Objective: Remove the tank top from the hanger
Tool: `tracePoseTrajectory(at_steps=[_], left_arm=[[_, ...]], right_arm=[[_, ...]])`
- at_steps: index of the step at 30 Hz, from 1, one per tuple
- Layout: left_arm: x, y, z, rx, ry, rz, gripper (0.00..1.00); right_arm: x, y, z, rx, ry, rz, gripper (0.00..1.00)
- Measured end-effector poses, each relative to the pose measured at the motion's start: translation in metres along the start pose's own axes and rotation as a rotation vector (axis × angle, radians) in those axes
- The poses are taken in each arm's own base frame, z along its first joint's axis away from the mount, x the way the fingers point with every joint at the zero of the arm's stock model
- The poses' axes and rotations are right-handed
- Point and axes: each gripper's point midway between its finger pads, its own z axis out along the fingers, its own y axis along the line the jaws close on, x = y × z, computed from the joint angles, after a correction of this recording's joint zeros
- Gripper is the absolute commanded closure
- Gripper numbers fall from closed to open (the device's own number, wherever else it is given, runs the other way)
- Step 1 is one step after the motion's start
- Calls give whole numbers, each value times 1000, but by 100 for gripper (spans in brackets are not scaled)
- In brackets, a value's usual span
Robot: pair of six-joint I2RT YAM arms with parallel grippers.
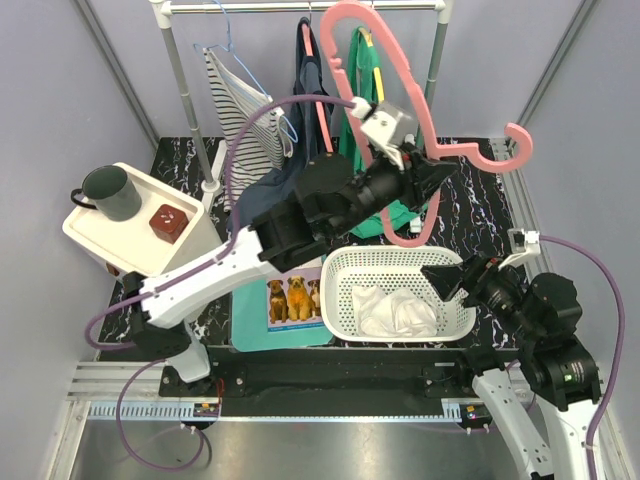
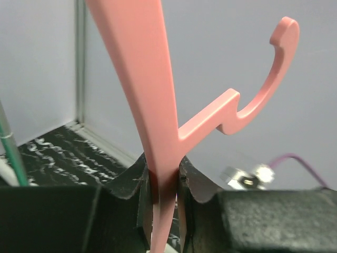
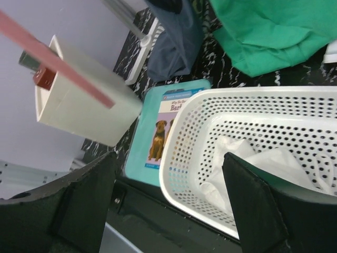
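- The right pincer (image 3: 169,166) hangs at the near right of the worktop with its fingers spread wide, gripping nothing; its wrist view looks down between them onto a basket.
- The white perforated plastic basket (image 1: 336,292) stands on the black marbled worktop (image 1: 480,215), just left of that pincer.
- A crumpled white fabric garment (image 1: 395,310) lies inside the basket, apart from any hanger.
- A teal board with a dog-picture booklet on it lies flat, touching the basket's left side.
- Further left stands a white boxy side table (image 1: 100,237) carrying a dark grey mug (image 1: 110,192) and a red-brown cube (image 1: 168,222).
- The left pincer (image 2: 163,182) reaches over the basket's far side, clamped narrow on the bare pink plastic hanger (image 2: 142,79), which stands up from it with its hook pointing right.
- At the back, a metal rail (image 1: 300,7) holds a striped top (image 1: 245,120), a navy garment (image 1: 312,85) and a green garment (image 1: 365,70).
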Motion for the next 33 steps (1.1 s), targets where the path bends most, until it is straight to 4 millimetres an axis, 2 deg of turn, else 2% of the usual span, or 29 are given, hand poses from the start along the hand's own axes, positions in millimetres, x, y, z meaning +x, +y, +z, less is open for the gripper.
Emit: tracePoseTrajectory(at_steps=[2,5,8,11,13,16,20,24,25,27,31,33], left_arm=[[-18,-11,-15,43,-20,-70,100],[-51,-25,-39,105,-74,-163,100],[-81,-34,-60,148,-145,-235,100],[-91,-36,-70,168,-188,-297,100],[-85,-35,-70,169,-194,-338,100],[-67,-35,-61,173,-177,-408,100],[-37,-43,-37,195,-131,-492,100],[-4,-57,-18,223,-66,-547,100],[6,-63,-15,230,-44,-561,100],[17,-71,-13,243,-16,-577,100],[21,-89,-16,276,-1,-604,100],[15,-96,-18,298,-17,-619,100]], right_arm=[[0,9,0,-32,33,-4,6],[-3,29,-14,-108,43,-39,3],[-16,58,-46,-210,-35,-125,0],[-30,87,-85,-306,-156,-240,0],[-37,101,-102,-353,-210,-298,0],[-45,112,-107,-398,-249,-348,4],[-55,118,-98,-416,-251,-384,9],[-63,113,-82,-383,-238,-399,15],[-64,110,-79,-372,-237,-400,22],[-64,108,-77,-364,-238,-407,29],[-58,100,-75,-343,-234,-405,37],[-55,97,-76,-340,-237,-400,47]])
